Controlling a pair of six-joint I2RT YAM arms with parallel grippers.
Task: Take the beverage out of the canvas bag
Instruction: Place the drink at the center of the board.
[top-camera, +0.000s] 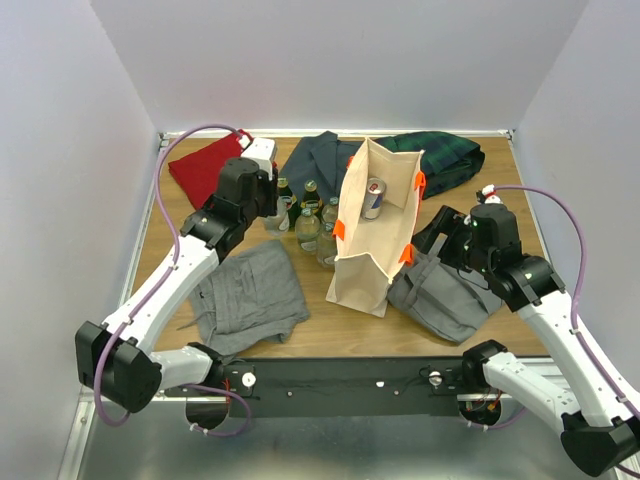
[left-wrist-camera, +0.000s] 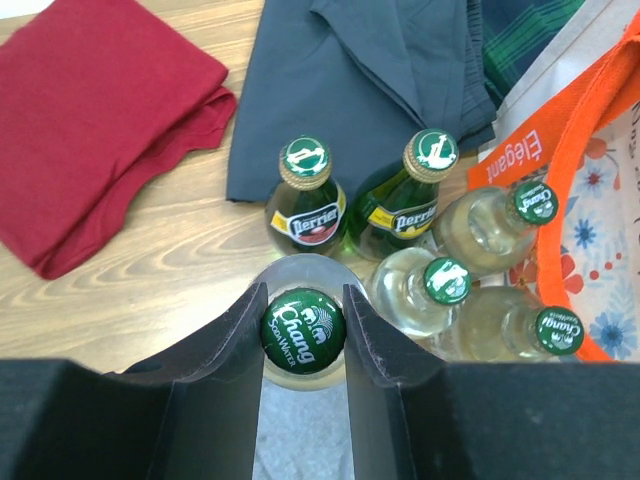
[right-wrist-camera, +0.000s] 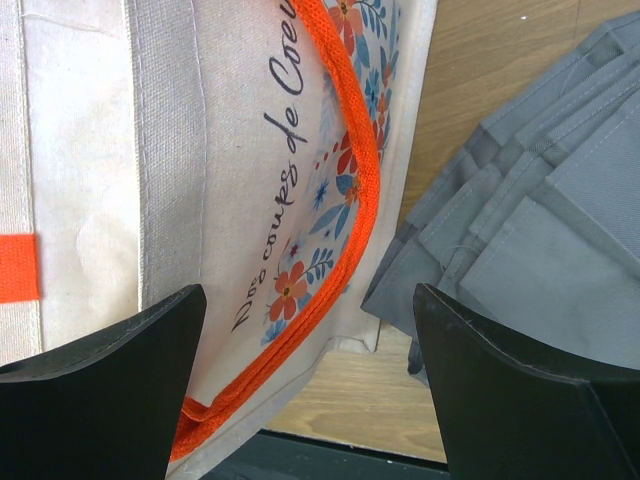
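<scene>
Left hand (left-wrist-camera: 303, 302) clenched on green-capped clear glass bottle (left-wrist-camera: 302, 335), outside the tall beige orange-handled canvas bag (top-camera: 365, 255) beside other bottles (left-wrist-camera: 446, 281); right hand (right-wrist-camera: 310, 300) released beside bag; likely set-down step, next let go, then fetch silver can (top-camera: 374, 197) inside.

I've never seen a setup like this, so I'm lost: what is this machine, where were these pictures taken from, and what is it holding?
These are two robot arms bolted to a table. One picture looks down from above; the others come from a camera on each wrist. On the table stand a canvas bag with a can inside and a cluster of bottles, with folded clothes around. The left tool is closed on the top of one green-capped bottle. The right tool is open, holding nothing, beside the bag.
</scene>
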